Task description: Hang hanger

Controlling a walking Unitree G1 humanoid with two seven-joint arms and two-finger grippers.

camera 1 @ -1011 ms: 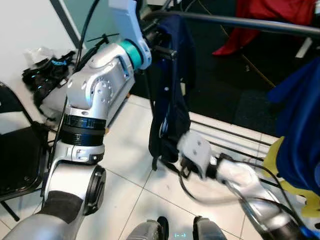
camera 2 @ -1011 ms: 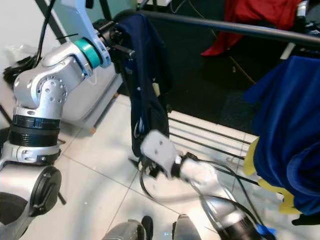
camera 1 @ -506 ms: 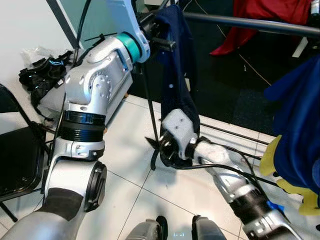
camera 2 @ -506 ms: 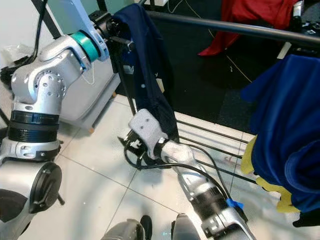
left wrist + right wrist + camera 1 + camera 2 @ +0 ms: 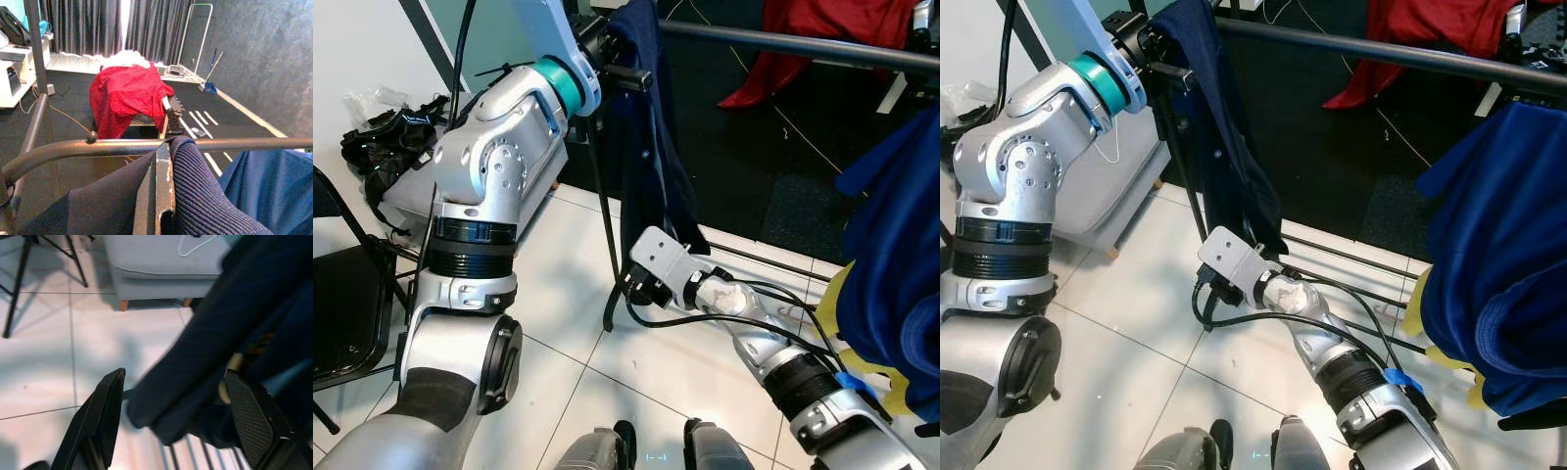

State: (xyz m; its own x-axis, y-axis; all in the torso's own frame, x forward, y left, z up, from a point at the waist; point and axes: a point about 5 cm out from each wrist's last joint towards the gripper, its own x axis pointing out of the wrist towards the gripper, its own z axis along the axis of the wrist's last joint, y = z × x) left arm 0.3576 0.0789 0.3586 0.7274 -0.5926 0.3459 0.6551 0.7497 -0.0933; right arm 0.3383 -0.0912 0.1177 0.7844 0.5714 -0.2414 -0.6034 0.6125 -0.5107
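Observation:
A dark navy garment (image 5: 651, 147) hangs from my left gripper at the left end of a black clothes rail (image 5: 783, 44); the hanger itself is hidden under the cloth. My left gripper (image 5: 619, 72) is raised to the rail's end, its fingers (image 5: 161, 196) pressed together at the garment's top, just under the rail (image 5: 122, 146). My right gripper (image 5: 634, 289) is low, at the garment's bottom hem. It is open, and the navy hem (image 5: 195, 377) lies between its fingers (image 5: 105, 421).
A blue garment (image 5: 896, 245) hangs at the right, and a red cloth (image 5: 822, 34) lies behind the rail. The rack's upright pole (image 5: 602, 225) and base bars (image 5: 773, 264) are near my right arm. A black chair (image 5: 342, 313) stands left, a grey footstool (image 5: 161, 259) beyond.
My right gripper has swung left and down to the garment's hem. The left arm stays raised at the rail's end.

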